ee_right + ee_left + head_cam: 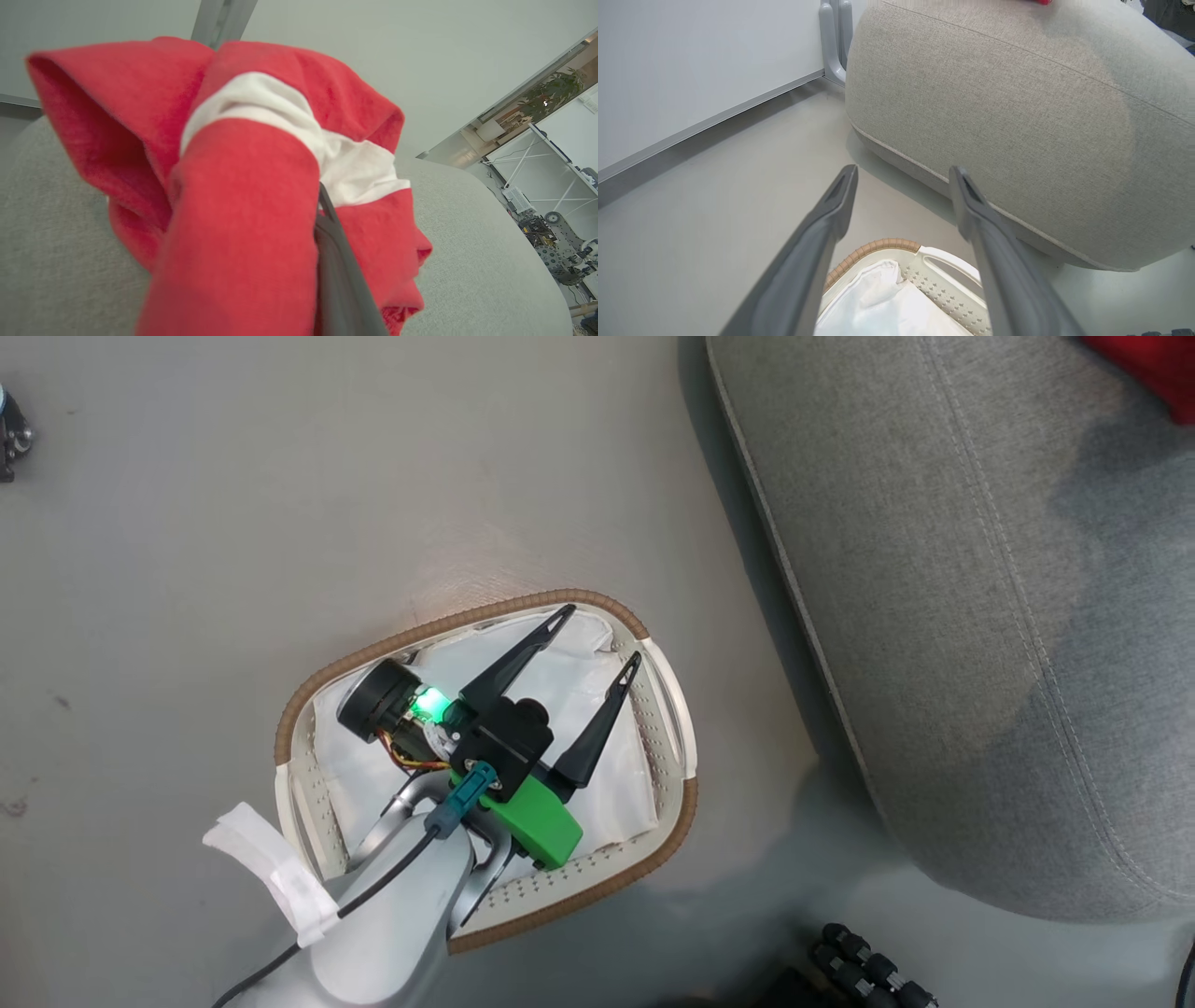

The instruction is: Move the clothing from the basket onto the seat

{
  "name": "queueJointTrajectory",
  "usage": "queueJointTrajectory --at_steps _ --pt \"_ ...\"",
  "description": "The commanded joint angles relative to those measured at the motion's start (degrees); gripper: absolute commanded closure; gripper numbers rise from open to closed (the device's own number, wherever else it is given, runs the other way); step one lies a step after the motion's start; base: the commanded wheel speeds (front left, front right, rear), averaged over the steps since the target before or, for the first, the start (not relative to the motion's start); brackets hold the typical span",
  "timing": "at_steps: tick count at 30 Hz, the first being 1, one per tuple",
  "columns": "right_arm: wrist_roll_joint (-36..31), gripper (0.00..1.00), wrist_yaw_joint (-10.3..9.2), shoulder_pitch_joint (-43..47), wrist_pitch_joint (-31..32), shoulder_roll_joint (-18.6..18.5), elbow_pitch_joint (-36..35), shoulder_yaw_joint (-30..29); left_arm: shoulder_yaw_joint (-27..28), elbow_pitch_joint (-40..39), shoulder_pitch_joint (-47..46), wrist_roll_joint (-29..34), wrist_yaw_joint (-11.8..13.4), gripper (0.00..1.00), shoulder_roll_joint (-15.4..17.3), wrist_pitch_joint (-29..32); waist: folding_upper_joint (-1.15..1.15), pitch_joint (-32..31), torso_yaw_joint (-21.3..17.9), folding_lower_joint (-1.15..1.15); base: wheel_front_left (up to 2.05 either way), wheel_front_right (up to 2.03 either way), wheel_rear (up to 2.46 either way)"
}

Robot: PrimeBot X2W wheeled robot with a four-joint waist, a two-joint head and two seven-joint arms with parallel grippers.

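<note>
Left pincer (603, 633) agape above basket (485, 616)

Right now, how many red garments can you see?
1: the clothing, pinched in the right gripper over the seat; none seen in the basket; a second may be hidden.

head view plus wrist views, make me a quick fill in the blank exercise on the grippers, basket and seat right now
1. The left gripper, over the basket, is ____ rather than shut.
2. The cloth liner in the basket is ____ in colour.
3. The right gripper is shut on a ____ garment with a broad white band.
4. In the head view the seat lies to the basket's ____.
Missing words: open; white; red; right.
</note>
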Motion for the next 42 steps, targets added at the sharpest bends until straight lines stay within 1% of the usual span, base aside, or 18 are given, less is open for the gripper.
queueJointTrajectory --at_steps 1,7,13,19,23,28,32,37,42 --pt "-0.52 0.0 -0.08 1.64 -0.1 0.45 -0.52 -0.07 0.36 0.01 0.85 0.46 0.12 0.0 0.18 -0.02 0.0 -0.94 -0.6 -0.01 0.0 0.0 0.0" --pt "0.21 0.0 -0.08 6.39 -0.1 1.88 -3.68 1.65 1.42 -0.18 2.22 -0.52 0.23 0.0 -0.45 -0.02 0.0 -4.0 -1.25 -0.01 0.0 0.0 0.0" --pt "0.98 0.0 -0.08 12.72 -0.1 2.27 -7.58 3.65 3.11 -0.94 4.18 -1.69 0.17 0.0 -1.59 -0.02 0.0 -8.24 -1.31 -0.01 0.0 0.0 0.0" --pt "1.75 0.0 -0.08 18.28 -0.1 2.58 -9.81 5.1 5.03 -2.04 6.29 -2.83 0.12 0.0 -2.93 -0.02 0.0 -12.82 -0.52 -0.01 0.0 0.0 0.0" --pt "2.1 0.0 -0.08 20.11 -0.1 1.98 -10.5 6.51 6.94 -2.54 8.17 -3.74 0.11 0.0 -3.74 -0.02 0.0 -15.93 0.58 -0.01 0.0 0.0 0.0" --pt "2.86 0.0 -0.08 20.99 -0.1 1.06 -11.48 8.55 9.38 -3.17 10.66 -4.51 0.28 0.0 -4.82 -0.02 0.0 -20.2 3.07 -0.01 0.0 0.0 0.0" --pt "3.72 0.0 -0.08 21.44 -0.1 1.51 -12.03 10.76 12.79 -4.26 13.37 -6.02 0.87 0.0 -5.26 -0.02 0.0 -24.12 5.32 -0.01 0.0 0.0 0.0" --pt "5.22 0.0 -0.08 22.21 -0.1 3.69 -13.1 12.77 17.87 -6.16 17.16 -7.24 2.25 0.0 -5.6 -0.02 0.0 -27.95 7.99 -0.01 0.0 0.0 0.0" --pt "6.73 0.0 -0.08 24.31 -0.1 7.65 -14.57 13.18 22.54 -7.49 20.25 -7.14 3.34 0.0 -5.7 0.0 0.0 -30.63 10.98 -0.01 0.0 0.0 0.0"
